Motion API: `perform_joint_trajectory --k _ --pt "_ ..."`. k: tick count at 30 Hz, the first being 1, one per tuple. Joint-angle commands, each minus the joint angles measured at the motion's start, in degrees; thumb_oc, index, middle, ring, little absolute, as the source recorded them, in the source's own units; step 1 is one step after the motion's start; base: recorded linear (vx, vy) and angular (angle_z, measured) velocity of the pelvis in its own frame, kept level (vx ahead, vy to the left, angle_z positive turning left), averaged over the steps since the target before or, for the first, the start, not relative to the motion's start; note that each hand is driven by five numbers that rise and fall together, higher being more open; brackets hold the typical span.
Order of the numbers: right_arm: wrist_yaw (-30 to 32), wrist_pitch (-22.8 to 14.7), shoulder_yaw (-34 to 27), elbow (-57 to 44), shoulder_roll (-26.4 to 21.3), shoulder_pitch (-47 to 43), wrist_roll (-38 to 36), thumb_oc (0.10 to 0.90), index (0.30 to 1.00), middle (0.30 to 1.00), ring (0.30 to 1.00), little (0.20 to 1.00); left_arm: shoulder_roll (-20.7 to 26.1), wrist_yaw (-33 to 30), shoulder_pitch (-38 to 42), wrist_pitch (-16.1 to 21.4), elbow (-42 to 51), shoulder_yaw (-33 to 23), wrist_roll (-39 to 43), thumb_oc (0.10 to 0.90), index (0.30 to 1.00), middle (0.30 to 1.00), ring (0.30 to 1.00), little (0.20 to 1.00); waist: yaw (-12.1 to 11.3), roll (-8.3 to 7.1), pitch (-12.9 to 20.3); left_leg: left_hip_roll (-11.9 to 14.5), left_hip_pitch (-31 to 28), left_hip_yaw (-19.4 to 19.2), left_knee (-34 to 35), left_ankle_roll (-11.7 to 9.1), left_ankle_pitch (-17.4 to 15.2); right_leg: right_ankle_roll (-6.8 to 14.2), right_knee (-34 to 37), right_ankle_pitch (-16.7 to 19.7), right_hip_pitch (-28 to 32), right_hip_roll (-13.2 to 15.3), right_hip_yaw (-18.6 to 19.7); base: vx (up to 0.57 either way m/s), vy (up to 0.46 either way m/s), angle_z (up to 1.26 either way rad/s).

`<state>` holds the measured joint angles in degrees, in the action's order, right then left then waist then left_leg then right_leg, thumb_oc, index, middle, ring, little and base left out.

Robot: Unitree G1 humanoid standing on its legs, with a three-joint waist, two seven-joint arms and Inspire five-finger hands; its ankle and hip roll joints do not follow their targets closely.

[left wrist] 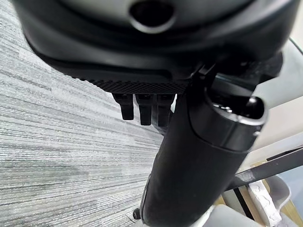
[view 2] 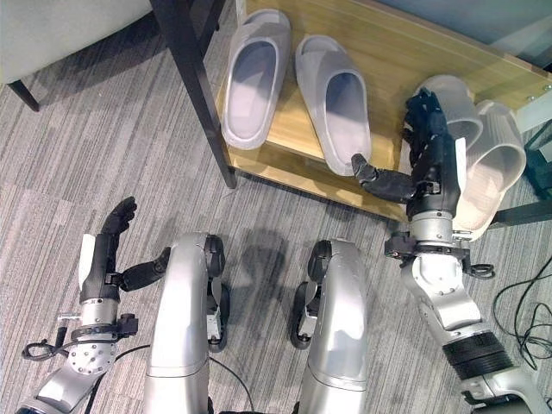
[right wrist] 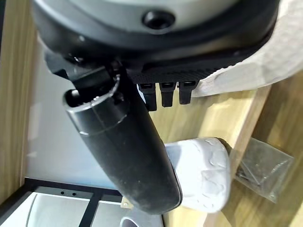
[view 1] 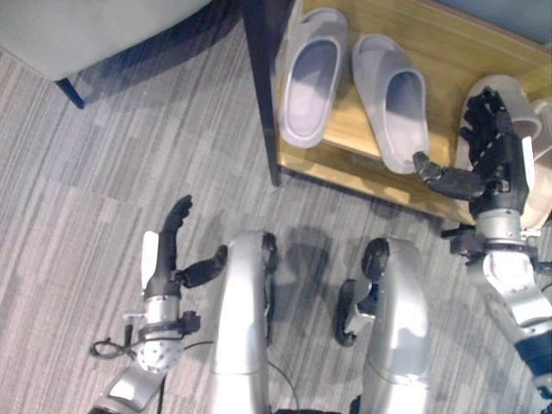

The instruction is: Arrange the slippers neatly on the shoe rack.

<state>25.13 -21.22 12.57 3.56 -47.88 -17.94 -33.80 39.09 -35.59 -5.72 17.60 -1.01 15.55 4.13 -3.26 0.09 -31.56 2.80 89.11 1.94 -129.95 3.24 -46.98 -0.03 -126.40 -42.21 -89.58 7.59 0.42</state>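
A: What covers the floor?

B: A grey carpet [view 1: 103,198] with fine lengthwise streaks, running across the whole room.

A: Any furniture?

B: A light grey seat [view 1: 86,30] at the far left, standing on a dark leg [view 1: 71,92]. Beside it a black upright post [view 1: 261,95] rises at the edge of a low wooden board [view 2: 405,52] with a warm, glossy finish.

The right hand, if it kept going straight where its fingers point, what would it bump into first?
Probably the cream slipper. The right hand is open, its fingers straight and lying over that slipper at the right end of the wooden shoe rack. It looks like it is already touching, though depth is hard to judge.
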Motion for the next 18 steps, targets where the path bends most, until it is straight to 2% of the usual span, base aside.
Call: perform_joint_trajectory --k 1,9,12,18 --pt "-0.26 -5.55 -4.48 -6.87 -3.42 -5.48 2.33 0.800 0.900 0.900 0.900 0.900 0.23 -1.33 0.03 3.57 5.66 -0.33 -0.80 0.800 0.900 0.900 0.900 0.900 -1.72 -1.04 1.76 -2.61 0.85 5.70 4.02 0.00 0.35 -3.49 4.17 2.58 -0.37 2.05 2.55 0.00 0.000 0.00" --pt "-1.41 -4.65 -1.98 -9.61 -2.70 -5.46 3.84 0.800 0.900 0.900 0.900 0.900 -0.11 -1.16 0.26 3.40 5.84 -0.59 -0.76 0.800 0.900 0.900 0.900 0.900 -1.87 -0.96 1.76 -2.60 0.85 5.65 4.19 -0.07 0.45 -3.49 4.19 2.50 -0.37 2.03 2.52 0.00 0.000 0.00" --pt "-2.03 -4.39 -1.95 -11.79 -2.45 -2.81 5.00 0.800 0.900 0.900 0.900 0.900 -0.29 -1.93 -0.19 3.92 6.29 -1.20 -0.77 0.800 0.900 0.900 0.900 0.900 -1.92 -1.12 1.76 -2.77 0.85 5.80 4.18 -0.06 0.34 -3.48 4.25 2.42 -0.37 2.14 2.49 0.00 0.000 0.00" --pt "-3.61 -4.67 -1.82 -15.07 -2.69 3.66 5.82 0.800 0.900 0.900 0.900 0.900 1.13 -5.43 -1.49 4.07 8.16 -0.87 -5.66 0.800 0.900 0.900 0.900 0.900 -1.95 -1.97 1.76 -2.88 0.85 5.88 5.45 -0.35 1.27 -3.79 4.70 2.75 -0.37 2.41 2.75 0.00 -0.006 0.00"
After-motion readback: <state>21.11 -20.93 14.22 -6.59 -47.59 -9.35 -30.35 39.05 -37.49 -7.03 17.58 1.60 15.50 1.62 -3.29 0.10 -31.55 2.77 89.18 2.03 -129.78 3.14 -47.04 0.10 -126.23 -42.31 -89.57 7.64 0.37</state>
